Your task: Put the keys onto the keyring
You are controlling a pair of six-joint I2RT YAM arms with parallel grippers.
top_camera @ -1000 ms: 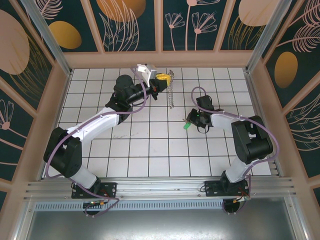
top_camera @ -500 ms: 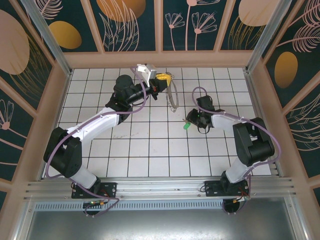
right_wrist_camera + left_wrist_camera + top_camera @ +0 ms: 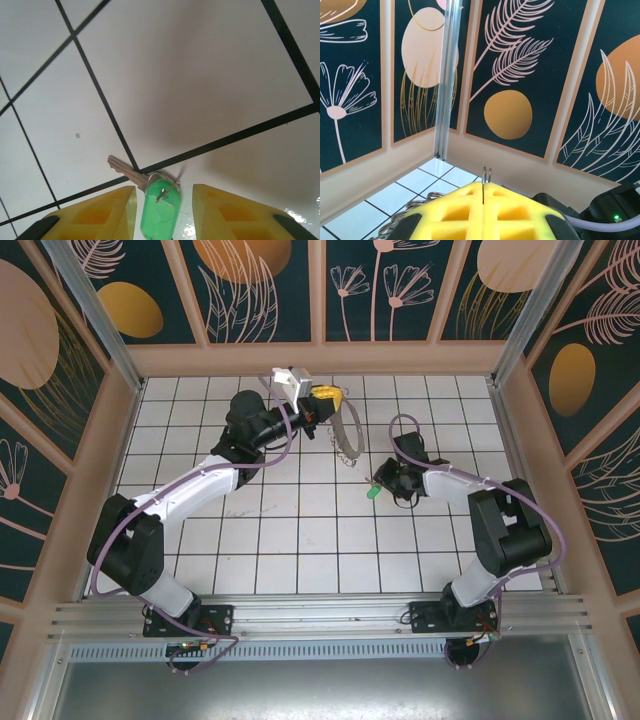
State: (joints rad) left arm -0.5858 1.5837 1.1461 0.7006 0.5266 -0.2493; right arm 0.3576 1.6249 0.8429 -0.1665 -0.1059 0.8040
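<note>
Right gripper: yellow fingers apart, straddling the small green-headed metal key, which lies flat on the white tiled floor, lower centre of frame. Left gripper: pads together, pinching the thin grey metal keyring, bottom centre.

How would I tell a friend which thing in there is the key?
Start at the white tiled table and look just right of its middle, where the right arm's yellow fingers point down. Between them lies the key: small, with a bright green plastic head, the only green thing on the tiles.
</note>
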